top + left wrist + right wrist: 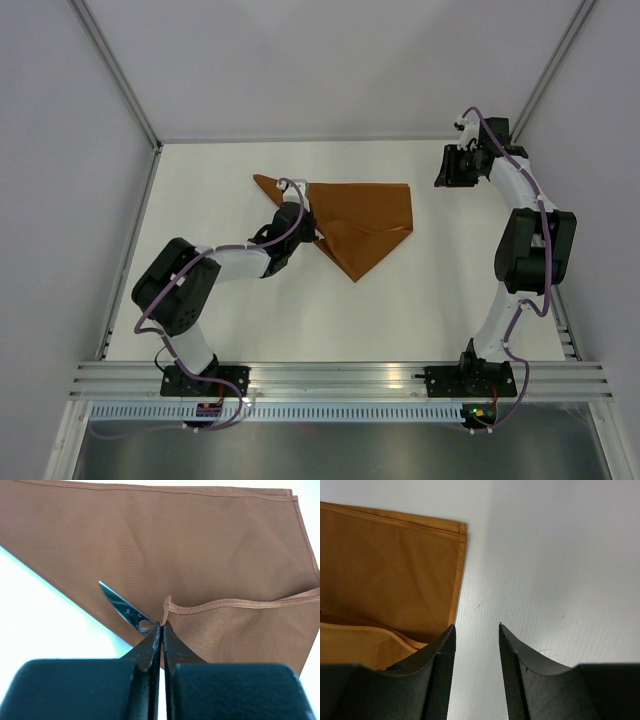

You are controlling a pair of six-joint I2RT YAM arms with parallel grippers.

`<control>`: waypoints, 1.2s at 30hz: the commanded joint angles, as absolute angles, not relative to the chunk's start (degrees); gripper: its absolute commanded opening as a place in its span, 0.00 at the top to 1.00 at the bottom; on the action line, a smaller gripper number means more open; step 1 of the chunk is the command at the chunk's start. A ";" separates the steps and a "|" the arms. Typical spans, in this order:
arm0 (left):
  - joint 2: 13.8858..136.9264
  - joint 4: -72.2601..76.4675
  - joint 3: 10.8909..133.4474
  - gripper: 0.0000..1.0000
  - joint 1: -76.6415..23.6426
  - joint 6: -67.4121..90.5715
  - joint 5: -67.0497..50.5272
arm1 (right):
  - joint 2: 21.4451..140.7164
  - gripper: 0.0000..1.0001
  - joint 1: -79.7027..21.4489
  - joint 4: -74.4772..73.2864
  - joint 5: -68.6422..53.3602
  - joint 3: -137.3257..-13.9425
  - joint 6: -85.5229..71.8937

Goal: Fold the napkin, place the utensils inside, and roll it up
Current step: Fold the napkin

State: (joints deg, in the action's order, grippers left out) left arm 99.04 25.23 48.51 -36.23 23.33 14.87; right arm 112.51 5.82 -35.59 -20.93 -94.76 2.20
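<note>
Presently underway: the folding stage is looking part-done, judging by how the cloth is lying; rolling is not yet begun.
Napkin: the rust-orange napkin (370,215) is lying mid-worktop (450,300) in an uneven pointed shape, with one hemmed flap (240,625) lying over the lower layer.
Knife: a serrated table knife (120,605) is resting on the lower layer, blade pointing away from the wrist camera. Its near end is disappearing under the left finger. It is probably sitting there so that the later roll can enclose it.
Left gripper (161,626): it is sitting low on the cloth's left part, jaws pressed together with no gap showing. The flap's corner is curling up right at the tips; whether hem or knife is being pinched between them, I cannot tell.
Right gripper (476,627): it is hovering over bare worktop just beside the napkin's far right corner, jaws apart and holding nothing, likely parked aside to give the left arm room.
Other utensils: none are showing in any view.
</note>
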 commanded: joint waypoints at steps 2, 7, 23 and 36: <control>97.03 25.75 47.99 0.98 -34.46 25.93 14.41 | 112.76 0.54 5.27 -35.86 -20.83 -96.77 2.81; 97.03 25.75 47.90 0.98 -33.05 26.10 13.89 | 112.68 0.54 4.83 -35.77 -20.48 -96.59 3.16; 98.35 25.93 47.55 0.98 -30.85 27.07 13.62 | 112.76 0.55 4.22 -35.86 -19.95 -96.24 3.52; 100.55 26.02 48.87 0.81 -30.41 27.25 12.83 | 112.50 0.54 4.13 -35.77 -19.77 -95.63 4.04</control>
